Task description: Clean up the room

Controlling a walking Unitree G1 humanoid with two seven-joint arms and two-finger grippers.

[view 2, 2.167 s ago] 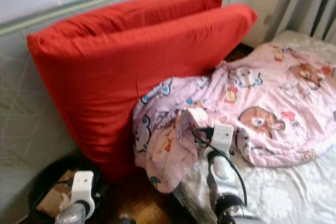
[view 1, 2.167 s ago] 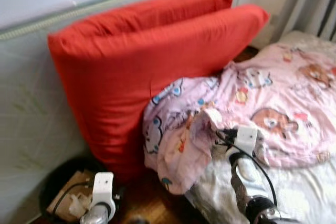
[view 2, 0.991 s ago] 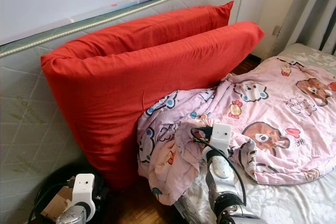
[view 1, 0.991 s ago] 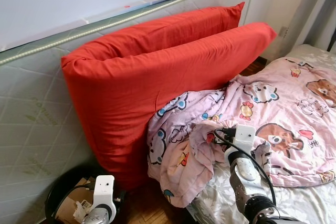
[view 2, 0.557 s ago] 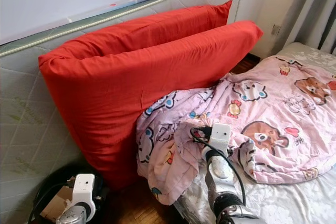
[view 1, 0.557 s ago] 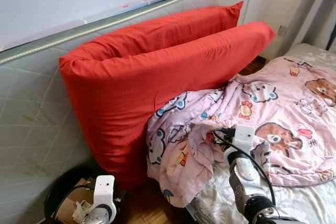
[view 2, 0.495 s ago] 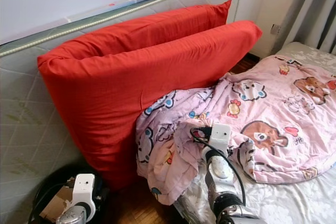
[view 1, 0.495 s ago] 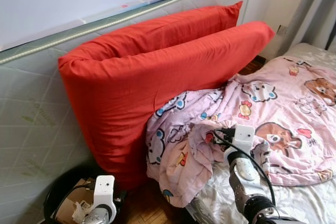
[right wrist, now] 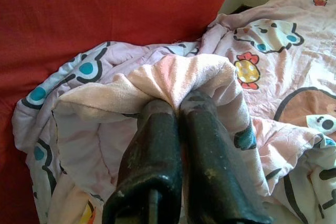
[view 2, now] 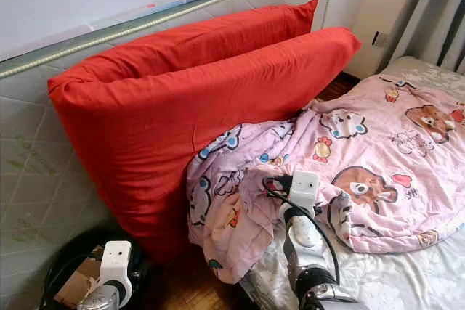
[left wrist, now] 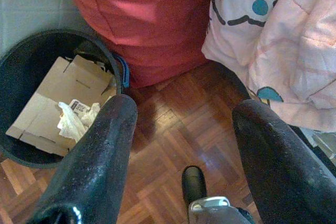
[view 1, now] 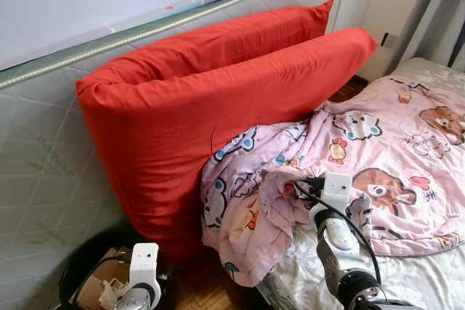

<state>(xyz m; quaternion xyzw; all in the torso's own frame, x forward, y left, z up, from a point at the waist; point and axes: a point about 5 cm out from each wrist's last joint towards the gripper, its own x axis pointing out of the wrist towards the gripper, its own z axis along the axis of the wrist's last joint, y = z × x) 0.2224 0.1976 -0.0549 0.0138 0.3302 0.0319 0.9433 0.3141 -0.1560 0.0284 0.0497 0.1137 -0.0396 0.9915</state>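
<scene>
- Right tool (right wrist: 176, 106): fingers clenched on a bunched fold of the pink cartoon-print blanket (view 1: 378, 150).
- Blanket: spread over the bed (view 1: 407, 281); its near edge hangs off the bed's side toward the wooden floor (left wrist: 173, 129), touching the folded red cushion (view 1: 196, 107).
- Cushion: leaning against an upright mattress (view 1: 43, 157).
- Left tool (left wrist: 181, 129): released, fingers spread wide, low over the floor beside a black bin (left wrist: 31, 66) holding cardboard and crumpled paper.
</scene>
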